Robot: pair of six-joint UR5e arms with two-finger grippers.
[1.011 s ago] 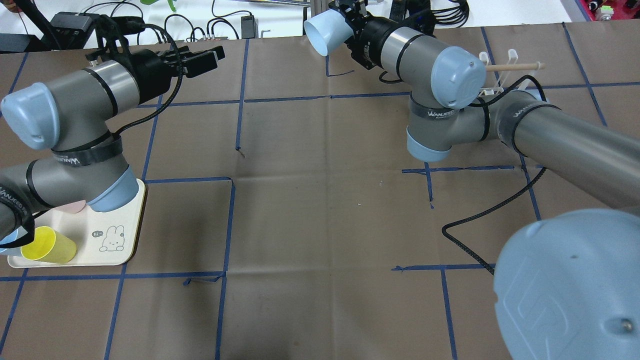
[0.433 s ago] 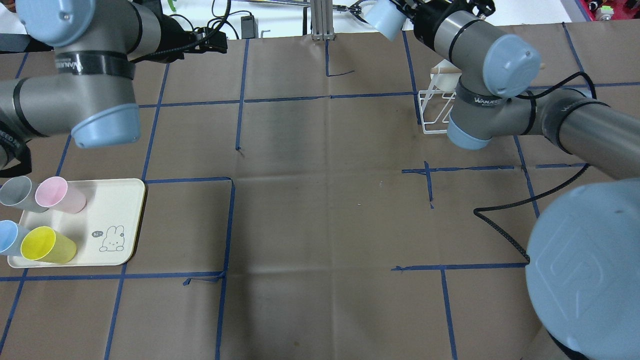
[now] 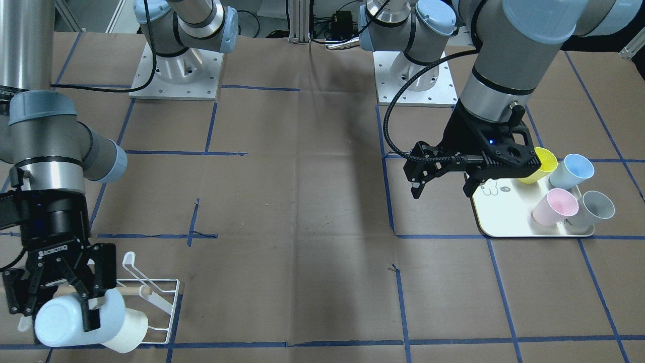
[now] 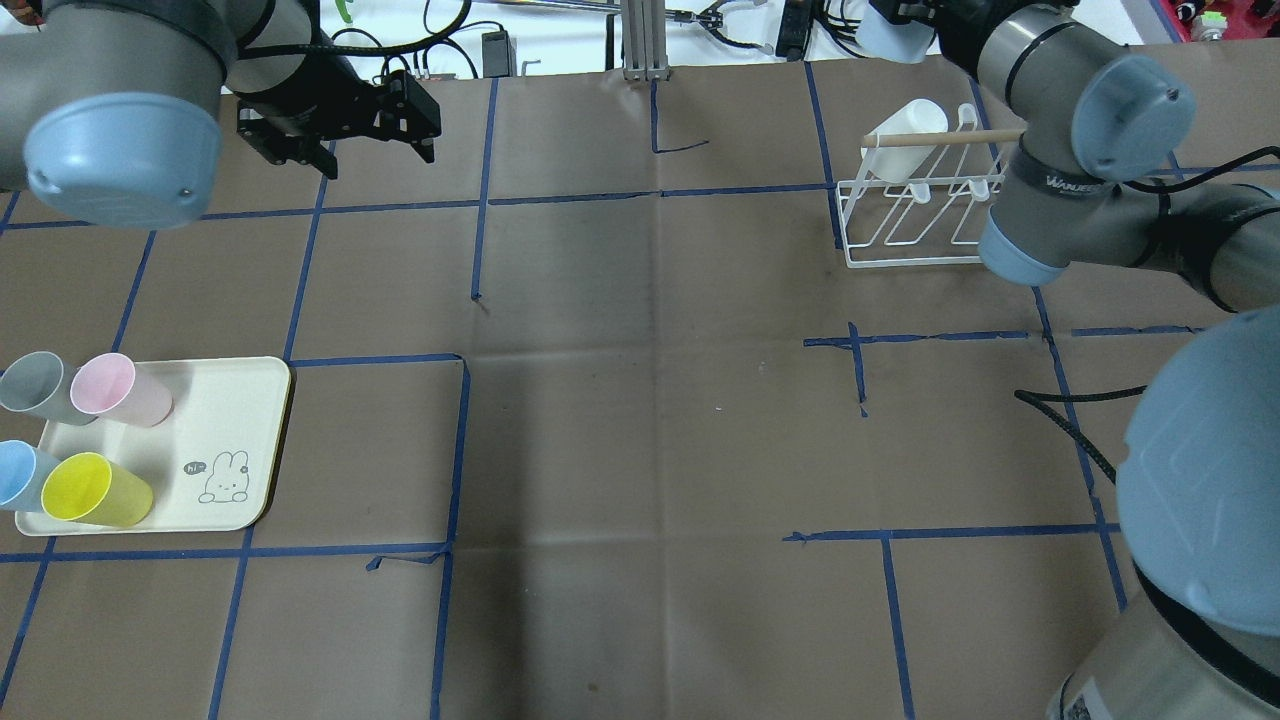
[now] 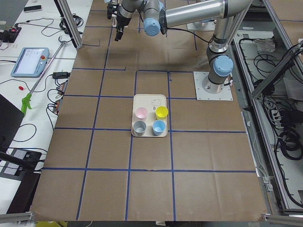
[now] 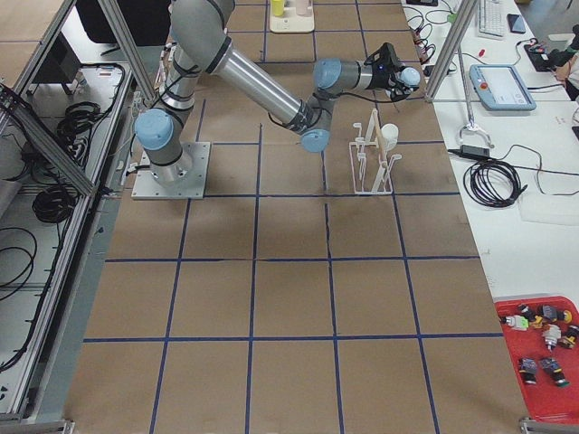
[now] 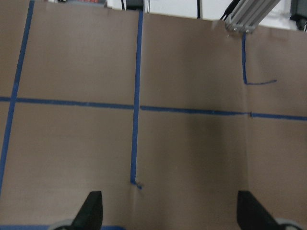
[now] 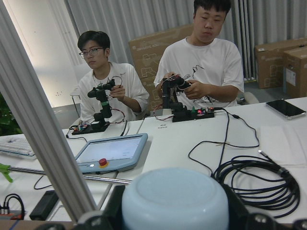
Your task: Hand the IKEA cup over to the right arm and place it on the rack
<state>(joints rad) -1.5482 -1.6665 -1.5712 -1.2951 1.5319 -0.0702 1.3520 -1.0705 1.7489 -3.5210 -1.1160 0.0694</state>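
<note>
My right gripper [image 3: 56,308] is shut on a light blue IKEA cup [image 3: 68,322], held on its side just above and beyond the far end of the white wire rack [image 3: 164,297]. In the overhead view the cup [image 4: 883,42] and the right gripper [image 4: 908,18] sit past the rack [image 4: 905,225], at the table's far edge. A white cup [image 4: 905,125] hangs on the rack by the wooden dowel [image 4: 945,138]. The right wrist view shows the cup's base [image 8: 175,199] between the fingers. My left gripper [image 3: 443,187] is open and empty, pointing down near the tray; it also shows in the overhead view [image 4: 375,145].
A cream tray [image 4: 235,450] at the near left holds a yellow [image 4: 95,490], a blue [image 4: 18,475], a pink [image 4: 120,388] and a grey cup [image 4: 35,385]. Two operators [image 8: 206,72] sit beyond the table's far edge. An aluminium post [image 4: 640,40] stands at the far middle.
My right arm swung right with the light blue cup, from the far middle to past the rack. My left arm shifted a little and its gripper turned downward.
</note>
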